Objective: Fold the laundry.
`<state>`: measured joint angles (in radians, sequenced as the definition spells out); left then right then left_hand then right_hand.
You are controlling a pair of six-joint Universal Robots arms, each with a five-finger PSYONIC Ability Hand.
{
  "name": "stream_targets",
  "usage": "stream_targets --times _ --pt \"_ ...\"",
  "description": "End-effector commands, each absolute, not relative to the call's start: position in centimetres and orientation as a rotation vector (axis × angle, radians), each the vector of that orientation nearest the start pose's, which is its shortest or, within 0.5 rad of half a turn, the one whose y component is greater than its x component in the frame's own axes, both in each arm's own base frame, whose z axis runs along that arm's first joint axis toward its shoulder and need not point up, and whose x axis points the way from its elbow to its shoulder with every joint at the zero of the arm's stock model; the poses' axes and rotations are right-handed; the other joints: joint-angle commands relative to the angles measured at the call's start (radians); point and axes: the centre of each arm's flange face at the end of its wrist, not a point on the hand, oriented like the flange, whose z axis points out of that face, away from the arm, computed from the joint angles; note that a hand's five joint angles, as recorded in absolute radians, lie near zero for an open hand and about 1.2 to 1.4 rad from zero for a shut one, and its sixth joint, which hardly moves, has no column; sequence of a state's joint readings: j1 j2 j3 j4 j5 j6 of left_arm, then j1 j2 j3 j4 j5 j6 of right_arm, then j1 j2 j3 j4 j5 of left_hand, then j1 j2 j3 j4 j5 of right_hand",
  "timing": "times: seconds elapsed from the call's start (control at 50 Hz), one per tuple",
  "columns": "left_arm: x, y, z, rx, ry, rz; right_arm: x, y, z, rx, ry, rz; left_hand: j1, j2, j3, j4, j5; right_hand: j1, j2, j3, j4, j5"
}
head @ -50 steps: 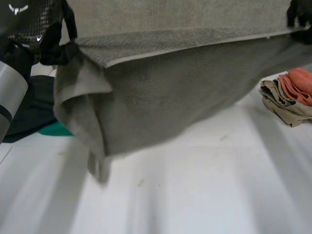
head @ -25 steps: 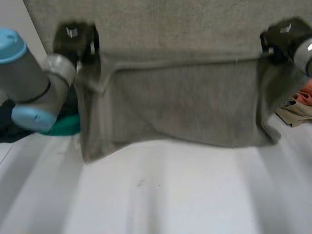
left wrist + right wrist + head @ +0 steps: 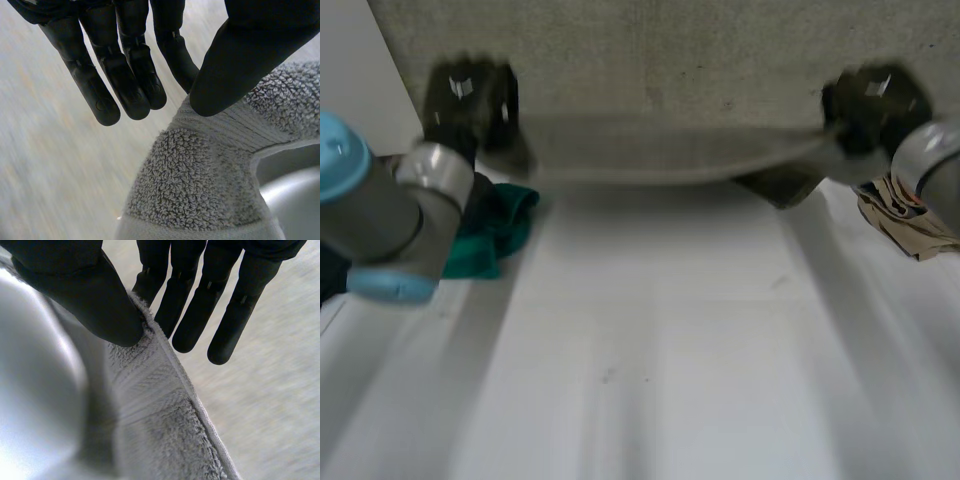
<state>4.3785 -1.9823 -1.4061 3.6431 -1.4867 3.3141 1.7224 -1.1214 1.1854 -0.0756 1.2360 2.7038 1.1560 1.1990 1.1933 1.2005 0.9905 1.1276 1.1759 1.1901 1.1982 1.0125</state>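
A grey terry towel [image 3: 670, 60] is held in the air above the white table [image 3: 660, 360], its near edge stretched taut between my two hands. My left hand [image 3: 470, 97] holds the near left corner. In the left wrist view its thumb [image 3: 240, 60] pinches the towel's [image 3: 200, 185] hemmed band against a finger, the other fingers straight. My right hand [image 3: 876, 100] holds the near right corner. There the thumb [image 3: 90, 295] clamps the towel's [image 3: 160, 410] hem against a finger.
A green cloth [image 3: 498, 228] lies bunched beside my left arm [image 3: 380, 220], with something dark behind it. A folded pile of beige cloths [image 3: 912, 228] sits at the right, beside my right forearm.
The towel hung low in front of the camera a second ago. Both hands have carried it away from me, and its hanging part has swung off the near table.
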Motion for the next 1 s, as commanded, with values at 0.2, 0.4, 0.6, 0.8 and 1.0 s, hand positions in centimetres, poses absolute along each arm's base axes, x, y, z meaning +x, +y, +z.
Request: stream_targets --times 0.2,0.4,0.6,0.8,1.0 --pt "-24.9 -30.1 15.0 0.954 2.291 -1.965 21.3 -31.9 15.0 -1.443 2.215 -1.680 0.156 0.113 0.119 0.112 0.147 0.269 0.220 0.206 0.198 0.209" --pt "-25.2 -29.5 14.2 1.046 2.221 -1.898 21.2 -31.3 14.5 -1.399 2.234 -1.640 -0.543 -0.586 -0.581 -0.588 -0.552 0.269 0.220 0.206 0.198 0.209" --pt "-23.0 -24.4 16.7 0.991 2.210 -1.890 21.2 -31.2 14.3 -1.388 2.241 -1.628 -0.247 -0.290 -0.284 -0.292 -0.256 0.269 0.220 0.206 0.198 0.209" --pt "-23.3 -23.2 14.6 1.056 2.279 -1.812 21.1 -31.0 14.2 -1.388 2.244 -1.619 -0.138 -0.181 -0.175 -0.183 -0.147 0.269 0.220 0.206 0.198 0.209" --pt "-25.0 -27.0 11.8 1.073 2.296 -1.790 20.9 -30.9 13.9 -1.381 2.257 -1.606 -0.649 -0.692 -0.686 -0.693 -0.658 0.269 0.220 0.206 0.198 0.209"
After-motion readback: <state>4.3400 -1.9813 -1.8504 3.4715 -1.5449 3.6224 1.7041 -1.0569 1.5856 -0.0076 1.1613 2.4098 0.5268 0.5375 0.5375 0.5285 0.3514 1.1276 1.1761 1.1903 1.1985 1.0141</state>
